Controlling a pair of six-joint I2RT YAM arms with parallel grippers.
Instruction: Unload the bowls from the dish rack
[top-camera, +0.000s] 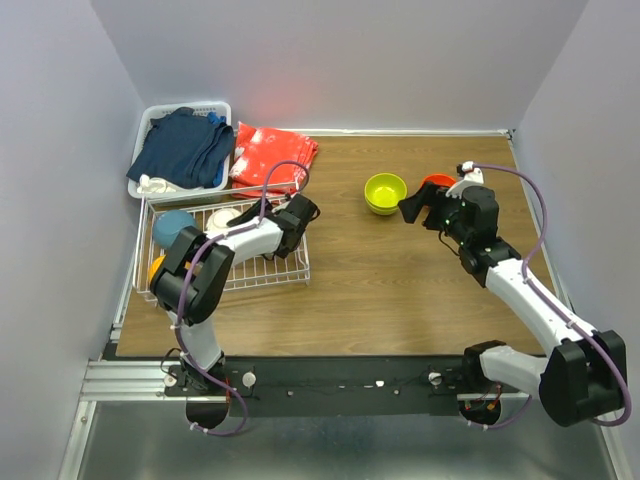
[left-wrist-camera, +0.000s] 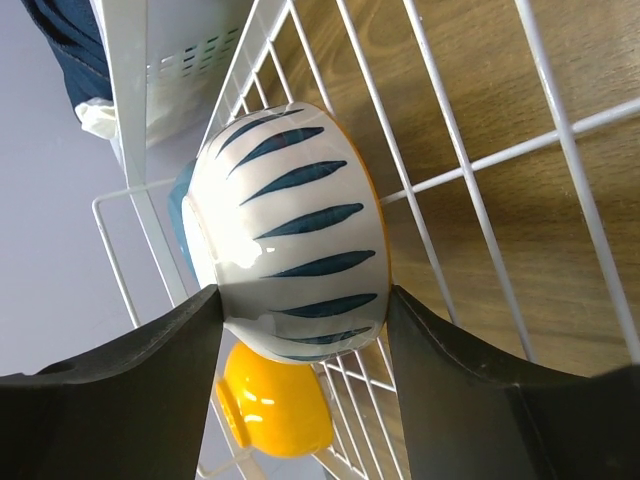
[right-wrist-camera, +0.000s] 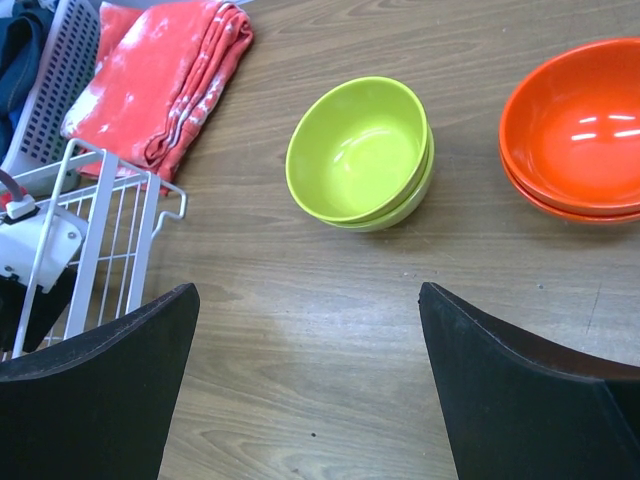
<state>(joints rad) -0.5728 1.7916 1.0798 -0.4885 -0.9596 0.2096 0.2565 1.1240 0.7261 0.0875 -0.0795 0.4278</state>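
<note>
**Top view, read left to right.** A white basket (top-camera: 210, 107) of dark blue clothes (top-camera: 180, 148) stands at the 10 o'clock corner of the table (top-camera: 400, 300). The dish rack (top-camera: 275, 272) sits just at the basket's 6 o'clock, along the table's 9 o'clock edge.

Three bowls are in the rack:
- The blue bowl (top-camera: 175, 225) is at the rack's 10 o'clock.
- The yellow-orange bowl (left-wrist-camera: 275, 410) is at its 8 o'clock.
- The white bowl (left-wrist-camera: 290, 220), striped dark blue outside, is near its 12 o'clock side.

The left hand (left-wrist-camera: 302, 300) is clenched on the white bowl, one finger at the foot side, the other at the rim. Whether the bowl rests on the wires cannot be told.

A folded red cloth (top-camera: 272, 157) lies at the rack's 1 o'clock.

Out on the table, two lime green bowls (right-wrist-camera: 360, 150) are nested. At their 3 o'clock, apart from them, two red-orange bowls (right-wrist-camera: 575, 125) are nested.

The right hand (right-wrist-camera: 307, 290) hangs at the green stack's 4 o'clock. It is released, its fingers spread wide with only bare table between them.
</note>
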